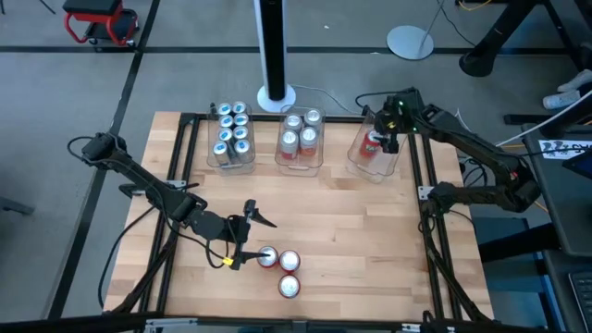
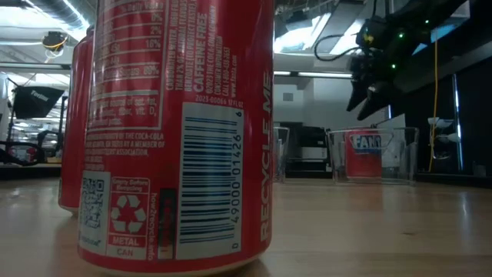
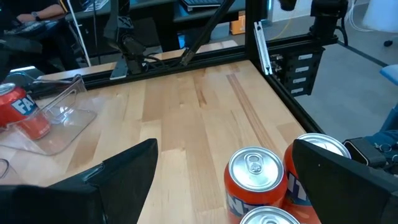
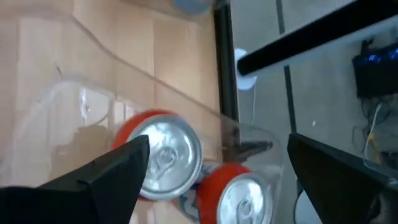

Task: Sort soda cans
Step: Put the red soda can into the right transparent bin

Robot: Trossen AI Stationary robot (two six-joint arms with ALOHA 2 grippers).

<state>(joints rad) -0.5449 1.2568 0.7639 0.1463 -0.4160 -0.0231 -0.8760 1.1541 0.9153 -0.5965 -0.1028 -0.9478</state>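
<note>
High view: L claw (image 1: 248, 236) released, beside three red soda cans (image 1: 289, 262) near front of surface (image 1: 370, 231).
R wrist view: R claw (image 4: 211, 180) released, above red cans (image 4: 165, 155) in right tub (image 4: 81, 99).

Three clear plastic tubs (image 1: 301, 163) along the wooden table's (image 1: 351, 240) far edge, white pole base (image 1: 276, 95) behind
</note>
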